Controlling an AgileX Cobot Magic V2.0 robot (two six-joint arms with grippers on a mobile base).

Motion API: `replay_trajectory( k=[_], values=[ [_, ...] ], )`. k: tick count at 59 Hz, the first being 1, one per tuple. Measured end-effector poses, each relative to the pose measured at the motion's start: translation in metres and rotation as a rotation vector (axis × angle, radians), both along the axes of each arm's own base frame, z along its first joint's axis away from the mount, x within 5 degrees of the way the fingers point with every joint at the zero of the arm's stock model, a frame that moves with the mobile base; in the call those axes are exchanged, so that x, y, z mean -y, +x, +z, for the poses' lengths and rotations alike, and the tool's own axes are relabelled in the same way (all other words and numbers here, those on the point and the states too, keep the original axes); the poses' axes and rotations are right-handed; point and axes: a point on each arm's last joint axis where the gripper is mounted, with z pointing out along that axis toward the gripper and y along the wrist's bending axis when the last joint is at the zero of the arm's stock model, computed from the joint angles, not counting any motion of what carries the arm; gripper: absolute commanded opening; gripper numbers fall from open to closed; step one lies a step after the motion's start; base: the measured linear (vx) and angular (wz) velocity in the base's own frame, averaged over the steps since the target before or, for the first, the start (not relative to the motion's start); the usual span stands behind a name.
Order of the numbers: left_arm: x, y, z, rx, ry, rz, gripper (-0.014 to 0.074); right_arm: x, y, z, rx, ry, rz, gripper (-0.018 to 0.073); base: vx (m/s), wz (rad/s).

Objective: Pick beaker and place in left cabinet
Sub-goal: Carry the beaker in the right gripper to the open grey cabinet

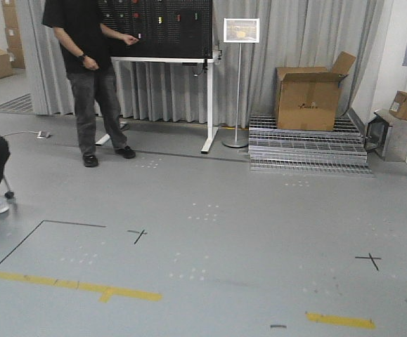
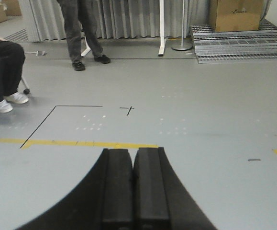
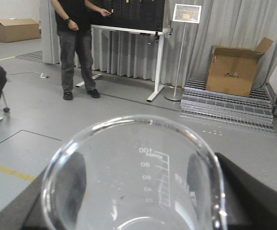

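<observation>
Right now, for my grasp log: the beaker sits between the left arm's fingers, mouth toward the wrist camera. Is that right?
Not quite: the beaker sits between the right arm's fingers, mouth toward the wrist camera, as the right wrist view shows. The left arm's fingers are closed on nothing in the left wrist view.

The left gripper (image 2: 132, 158) is matte black throughout: 2 flat, rectangular jaws with squared far ends, a thin dark seam between them, their outer sides flaring in smooth curves toward the near edge. Of the right gripper (image 3: 128, 184) only 2 plain black slabs show — 1 low at the left, 1 at the right, both smooth-faced.
</observation>
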Motion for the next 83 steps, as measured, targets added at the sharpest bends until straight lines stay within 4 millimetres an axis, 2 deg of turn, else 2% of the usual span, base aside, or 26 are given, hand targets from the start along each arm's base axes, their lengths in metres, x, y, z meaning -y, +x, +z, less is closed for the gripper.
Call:
replay_trajectory(
  k=[83],
  values=[
    [0.0000, 0.0000, 0.0000, 0.000, 0.001, 0.000, 0.0004, 0.0000, 0.0000, 0.0000, 0.000, 0.000, 0.000, -0.0002, 0.75, -0.10]
  ],
)
